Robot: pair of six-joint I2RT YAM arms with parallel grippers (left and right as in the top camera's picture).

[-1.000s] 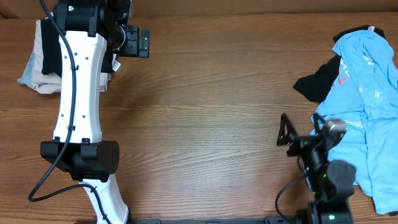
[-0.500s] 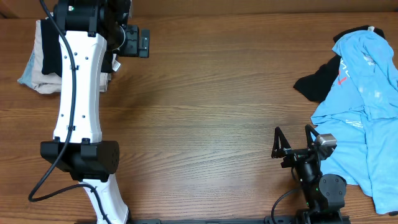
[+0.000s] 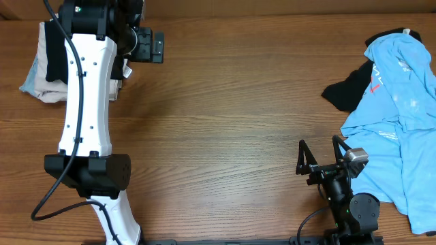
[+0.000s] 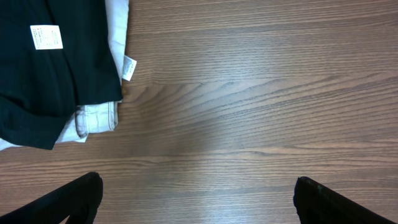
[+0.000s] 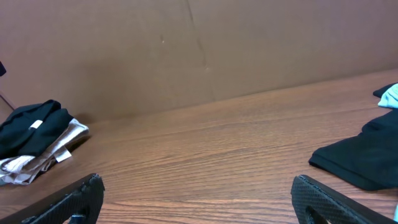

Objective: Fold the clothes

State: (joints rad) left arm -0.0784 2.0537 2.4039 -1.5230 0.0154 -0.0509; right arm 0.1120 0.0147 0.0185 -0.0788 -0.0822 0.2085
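Wood-grain tabletop (image 3: 225, 122) fills the middle of the scene, with cloth only at its two ends. Nearest, low on the right by that arm's base, the right fingers (image 3: 300, 158) are spread wide with nothing between them. They aim toward the far edge, and the wrist view looks flat across the wood between the two dark tips. I'd judge them parked rather than reaching.

Just right of them, a loose light blue shirt (image 3: 402, 102) spreads away to the far right corner. From under its left edge a crumpled black cloth (image 3: 349, 90) sticks out, its tip pointing left toward the middle. It looks like a garment waiting its turn.

At the far left, the left arm (image 3: 85, 102) stretches from its near base almost to the far edge. The left fingers (image 4: 71, 199) are also wide apart and empty, above bare wood just right of a small pile. There the black T-shirt (image 4: 43, 74) lies folded on a cream-beige garment (image 4: 96, 116), its white label (image 4: 46, 37) face up. Stacking it in that corner keeps the middle free for folding, I'd say.

From overhead only a dark strip of the T-shirt shows beside the arm, running near to far. The rest is hidden, so its long axis is probably near-far — I can't be sure.
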